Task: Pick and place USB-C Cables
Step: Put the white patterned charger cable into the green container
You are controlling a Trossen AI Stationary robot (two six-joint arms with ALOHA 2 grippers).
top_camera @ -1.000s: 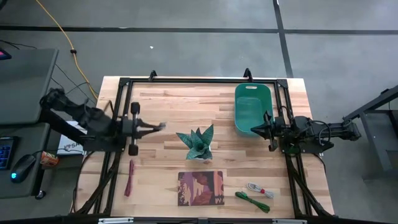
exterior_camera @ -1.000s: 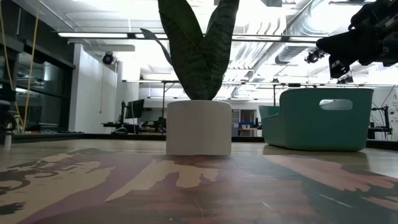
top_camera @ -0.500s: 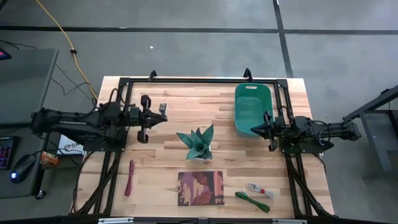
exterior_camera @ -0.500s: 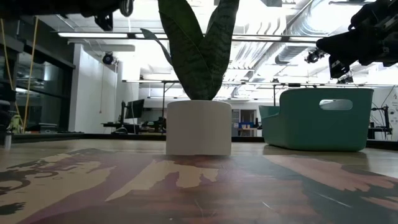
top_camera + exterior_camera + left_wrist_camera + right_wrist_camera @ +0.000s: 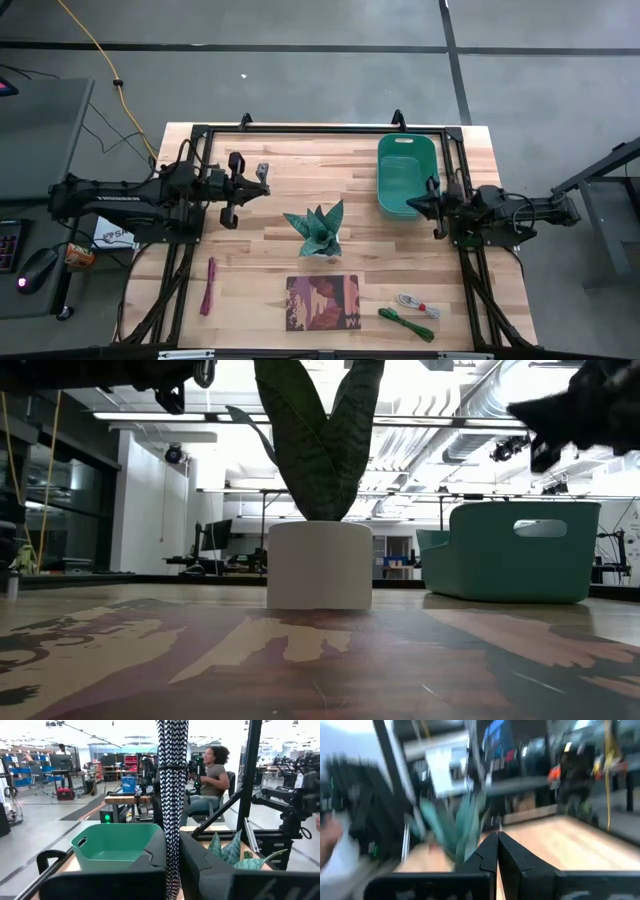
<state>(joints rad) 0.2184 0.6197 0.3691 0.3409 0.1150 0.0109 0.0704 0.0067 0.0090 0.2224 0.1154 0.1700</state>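
Three loose cables lay near the front edge: one dark red cable (image 5: 208, 286), one white cable (image 5: 415, 304), one green cable (image 5: 404, 323). The left gripper (image 5: 262, 177) pinched one grey-silver cable (image 5: 171, 795) above the table; the right gripper (image 5: 411, 203), fingers closed and empty, hovered beside the single teal bin (image 5: 400, 150).

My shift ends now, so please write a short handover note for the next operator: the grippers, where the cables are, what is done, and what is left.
Left gripper: shut on the grey-silver braided cable bundle, held above the table's left side.
Right gripper: shut, empty, at the edge of the teal plastic bin.
On the table: the dark red cable bundle at the left; the white cable bundle with red tie and the green cable bundle to the right of the reddish-brown book.
Done: one cable is picked up. The bin looks empty.
Left: place that cable, probably in the bin, then move the other three.
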